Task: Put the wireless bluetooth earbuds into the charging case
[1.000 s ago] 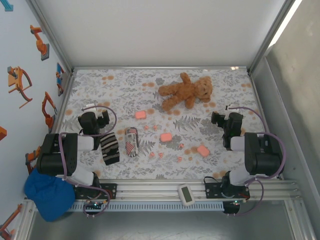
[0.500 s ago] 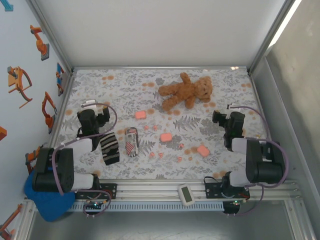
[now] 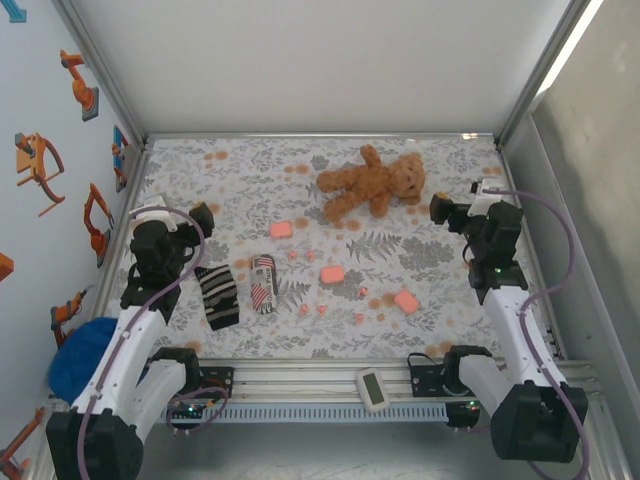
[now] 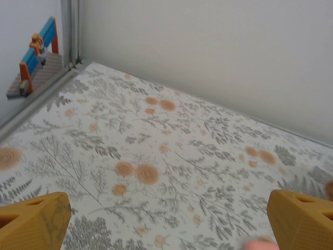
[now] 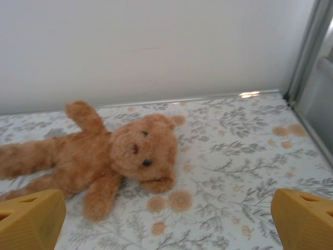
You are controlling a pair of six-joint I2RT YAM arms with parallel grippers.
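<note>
Floral table (image 3: 250, 170), pink earbuds (image 3: 305, 310) lie scattered mid-table among the pink cases (image 3: 331, 274). The left claw (image 4: 166, 221) is spread wide, empty; the right claw (image 5: 166, 219) spread too, facing the teddy bear (image 5: 119, 156)

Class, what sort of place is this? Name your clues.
Probably a robot lab test cell: a left arm and right arm bolted to a metal rail, white panels walling the floral-clothed table, a teddy bear as prop.

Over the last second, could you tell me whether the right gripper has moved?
Yes. In the top view the right gripper has shifted away from the arm bases toward the far wall, ending nearer the teddy bear, which has stayed put.
</note>
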